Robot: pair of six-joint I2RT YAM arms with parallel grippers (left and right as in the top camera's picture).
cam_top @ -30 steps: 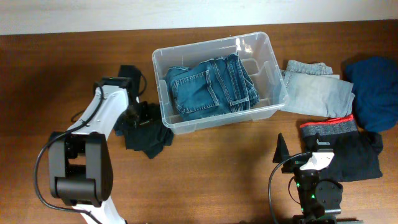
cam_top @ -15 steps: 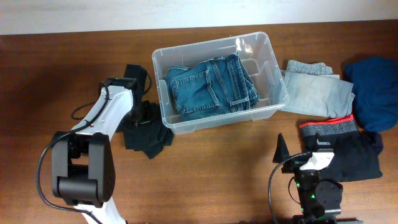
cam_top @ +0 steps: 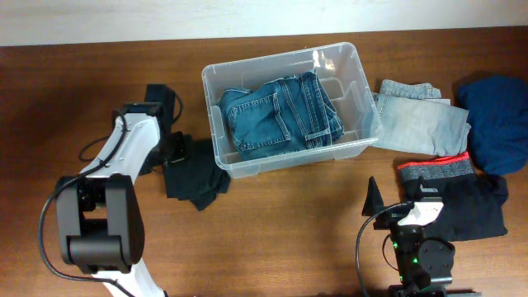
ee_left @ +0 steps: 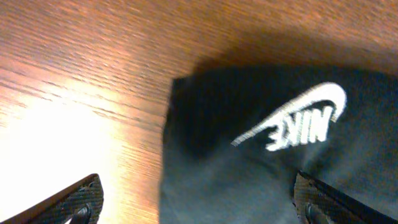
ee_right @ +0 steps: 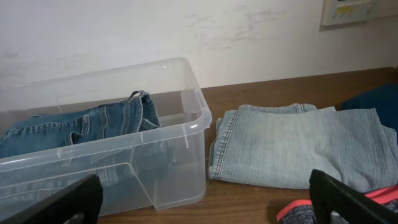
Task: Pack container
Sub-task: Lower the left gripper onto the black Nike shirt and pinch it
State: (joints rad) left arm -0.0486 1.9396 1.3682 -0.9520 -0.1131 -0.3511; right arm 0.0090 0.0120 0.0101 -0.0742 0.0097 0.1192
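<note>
The container (cam_top: 289, 162) is sited mid-tabletop (cam_top: 289, 231) towards the far edge, with jeans (cam_top: 280, 115) already packed. The left fingers (ee_left: 68, 205), spread wide and empty, are found shifted leftward over the black garment (cam_top: 194, 177), which is judged ungrasped. The right fingers (ee_right: 62, 202) are likewise spread and empty.

The left tool (ee_left: 198, 206) and right tool (ee_right: 203, 200) each have jaws spread wide.
</note>
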